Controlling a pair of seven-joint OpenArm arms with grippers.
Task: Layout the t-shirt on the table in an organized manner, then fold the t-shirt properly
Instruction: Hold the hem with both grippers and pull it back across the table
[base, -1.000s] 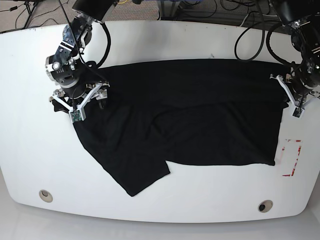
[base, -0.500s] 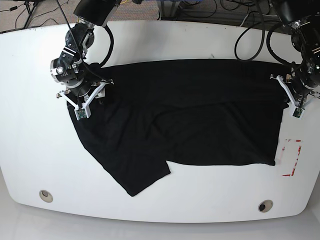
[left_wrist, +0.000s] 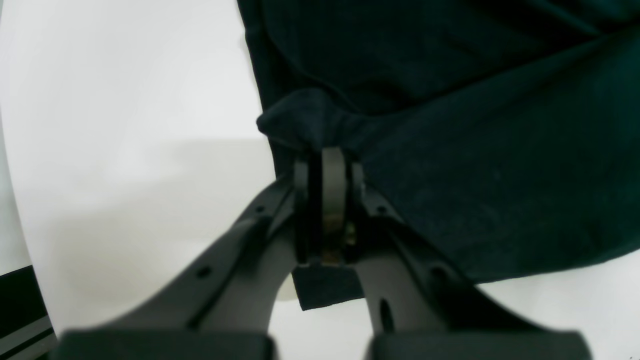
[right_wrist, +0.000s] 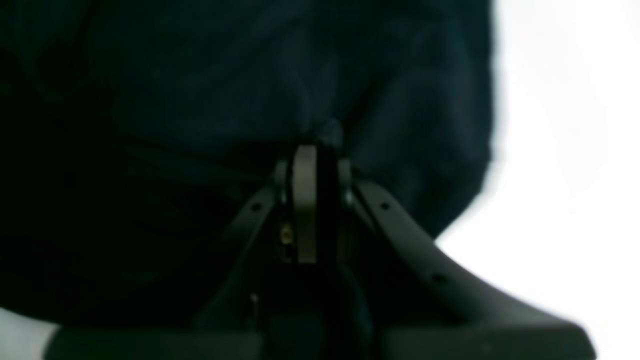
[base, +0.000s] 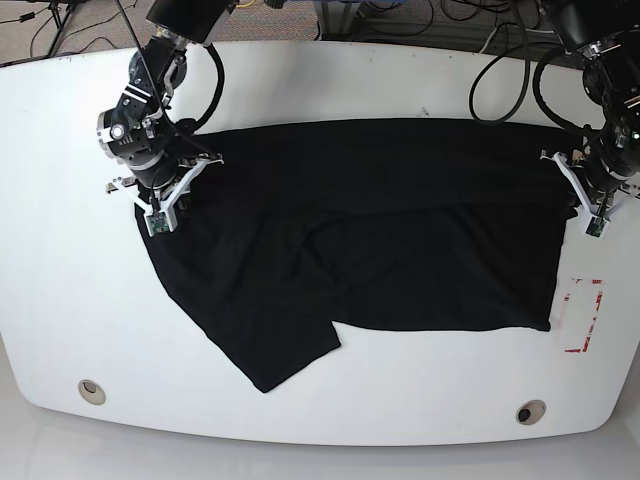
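The black t-shirt (base: 400, 230) lies spread across the white table (base: 330, 80), with a folded band along its far edge and one flap hanging toward the front left. My right gripper (base: 172, 195) is at the shirt's left end. The right wrist view shows the right gripper (right_wrist: 312, 147) shut on a pinch of the t-shirt (right_wrist: 200, 100). At the shirt's right end is my left gripper (base: 572, 203). In the left wrist view the left gripper (left_wrist: 327, 150) is shut on a bunched corner of the t-shirt (left_wrist: 475, 150).
A red tape mark (base: 585, 315) lies on the table just right of the shirt's front right corner. Two metal grommet holes (base: 91, 391) (base: 530, 411) sit near the front edge. Cables (base: 500, 70) run over the table's far edge.
My right gripper has moved a little toward the far side and closed its fingers on the shirt's left edge. The left arm and its grip have not changed.
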